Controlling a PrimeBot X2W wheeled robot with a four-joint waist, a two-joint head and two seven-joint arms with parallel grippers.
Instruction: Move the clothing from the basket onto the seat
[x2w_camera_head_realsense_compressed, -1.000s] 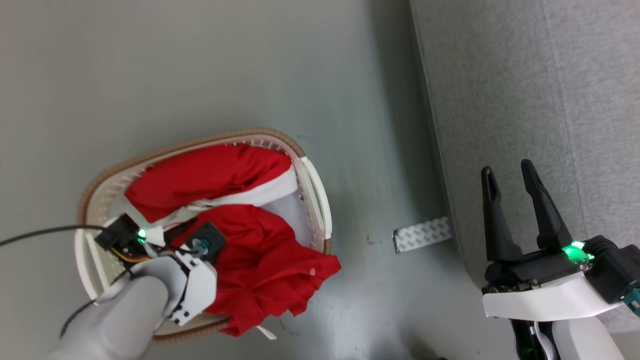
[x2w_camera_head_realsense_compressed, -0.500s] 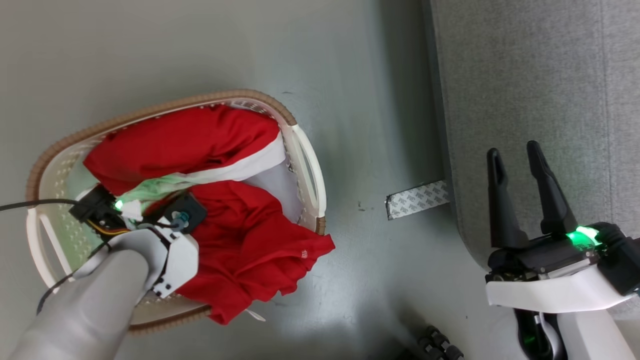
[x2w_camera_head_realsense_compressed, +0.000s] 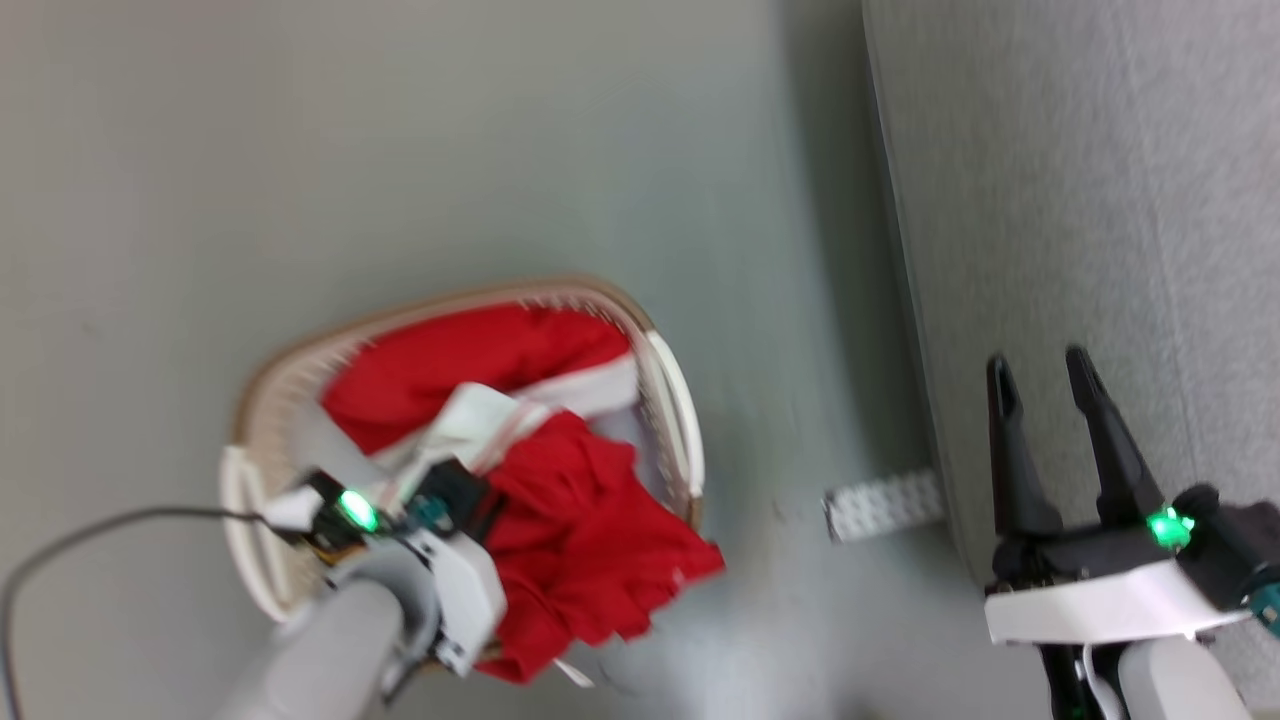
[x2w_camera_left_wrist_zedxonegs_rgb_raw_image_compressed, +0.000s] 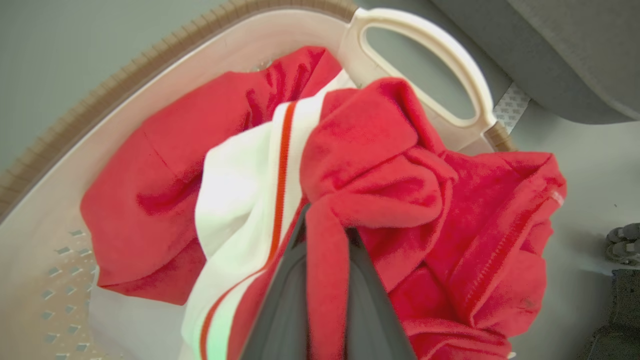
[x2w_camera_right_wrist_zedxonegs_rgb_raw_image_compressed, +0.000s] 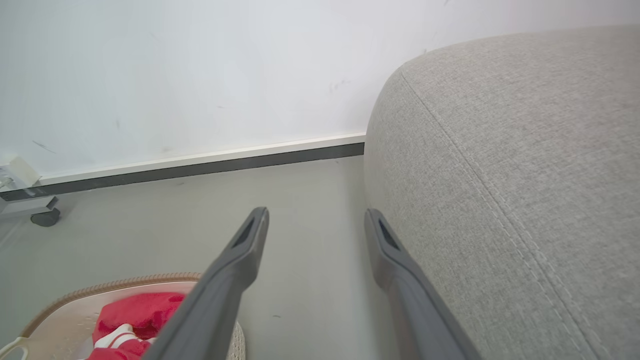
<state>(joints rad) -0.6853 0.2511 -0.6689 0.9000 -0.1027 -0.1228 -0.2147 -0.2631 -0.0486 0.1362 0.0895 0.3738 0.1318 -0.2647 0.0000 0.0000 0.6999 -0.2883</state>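
Jaws of the left gripper pinch the clothing in the basket, the right gripper gapes empty, none visibly on the seat yet.

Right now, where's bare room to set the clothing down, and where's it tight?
Free: the seat top, bare as far as seen; the floor strip between basket and seat, bar a tape patch. Crowded: the basket, full of clothing, left gripper shut on a fold.
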